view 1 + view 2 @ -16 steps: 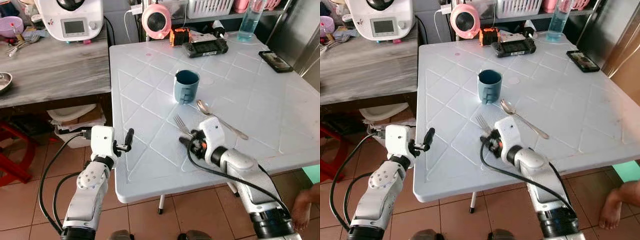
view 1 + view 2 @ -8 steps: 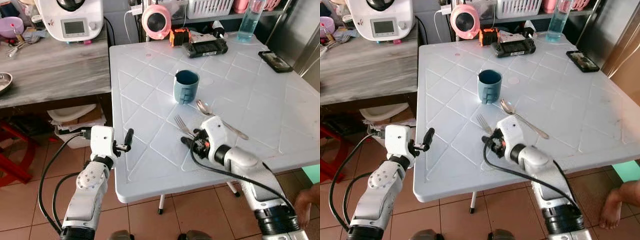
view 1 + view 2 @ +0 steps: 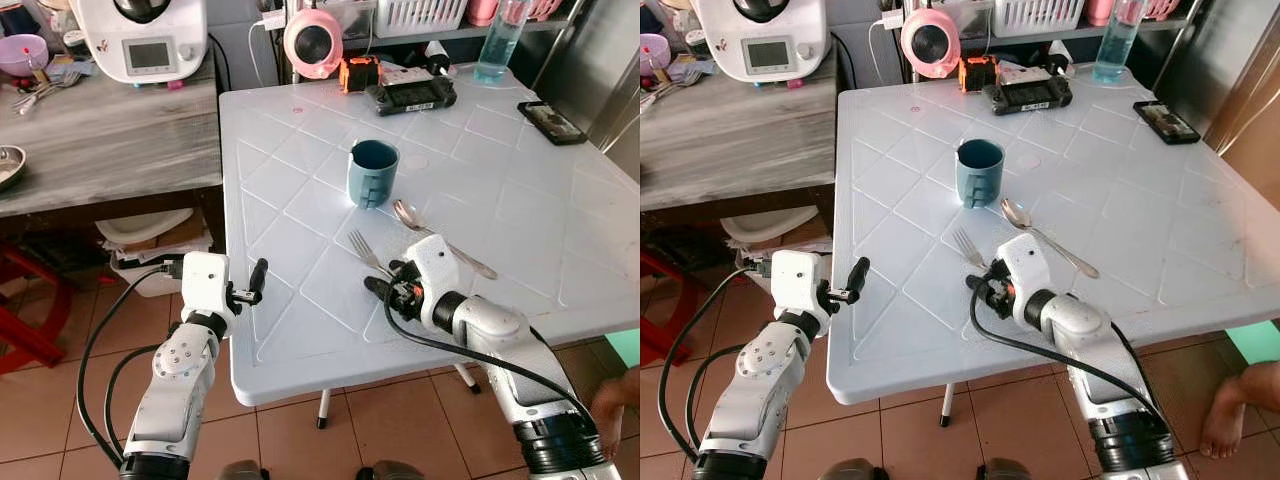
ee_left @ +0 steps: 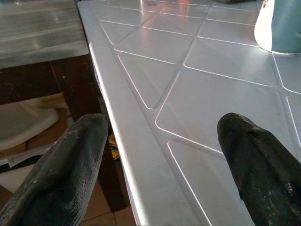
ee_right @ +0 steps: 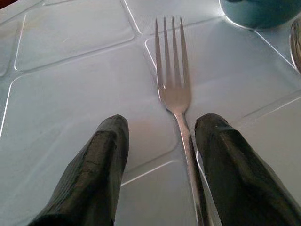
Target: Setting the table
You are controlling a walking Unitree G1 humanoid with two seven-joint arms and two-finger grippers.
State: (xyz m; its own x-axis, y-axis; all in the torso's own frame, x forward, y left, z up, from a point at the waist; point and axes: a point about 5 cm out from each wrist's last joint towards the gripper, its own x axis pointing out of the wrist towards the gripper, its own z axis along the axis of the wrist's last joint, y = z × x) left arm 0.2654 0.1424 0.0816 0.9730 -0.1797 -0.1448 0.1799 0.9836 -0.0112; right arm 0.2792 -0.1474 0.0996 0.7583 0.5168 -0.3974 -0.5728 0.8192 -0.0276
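My R gripper (image 5: 160, 155) low over white plastic table (image 3: 300, 200), jaws apart, straddling silver metal fork (image 5: 174, 89) lying flat nr blue mug (image 3: 373, 172). L gripper (image 4: 162, 165) spread wide, at table edge.

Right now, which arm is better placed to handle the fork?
Right. The right gripper is open, low over the table, its fingers either side of the fork handle. The left gripper is also open but sits off the table's near-left edge, farther from the fork.
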